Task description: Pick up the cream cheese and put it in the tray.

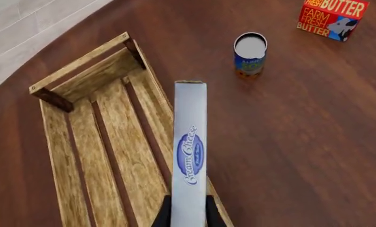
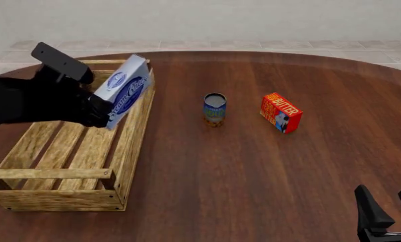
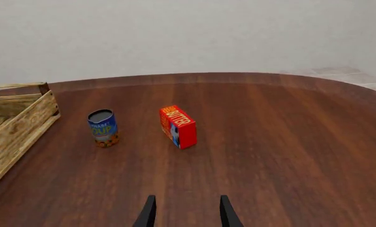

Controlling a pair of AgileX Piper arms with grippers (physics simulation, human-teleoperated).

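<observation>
Nearest the front camera, at the lower right corner of its view, the right claw (image 2: 390, 214) hangs above the desk (image 2: 254, 171) with its two dark fingers spread apart and nothing between them. Its own wrist view shows the same: the right claw (image 3: 186, 212) is released, with bare brown wood between the fingertips.

Farther in, on the left side of the front view, the tray (image 2: 59, 194) lies lengthwise on the desk, its near handle bar towards the camera and its slatted bottom bare.

Above the tray's right plank side, towards its far end, the left claw (image 2: 99, 112) is clenched on the cream cheese (image 2: 123, 91). The carton is lifted clear of the tray, tilted, with its blue oval label facing the camera. In the left wrist view the cream cheese (image 1: 189, 156) appears edge-on, pinched at its near end between the two black fingers (image 1: 165, 213), directly over the tray's side plank (image 1: 151, 101).

Beyond, near the middle of the desk, a soup can (image 2: 214, 109) stands upright. To its right, a little apart, the red and orange butter box (image 2: 281, 112) rests on the wood.
</observation>
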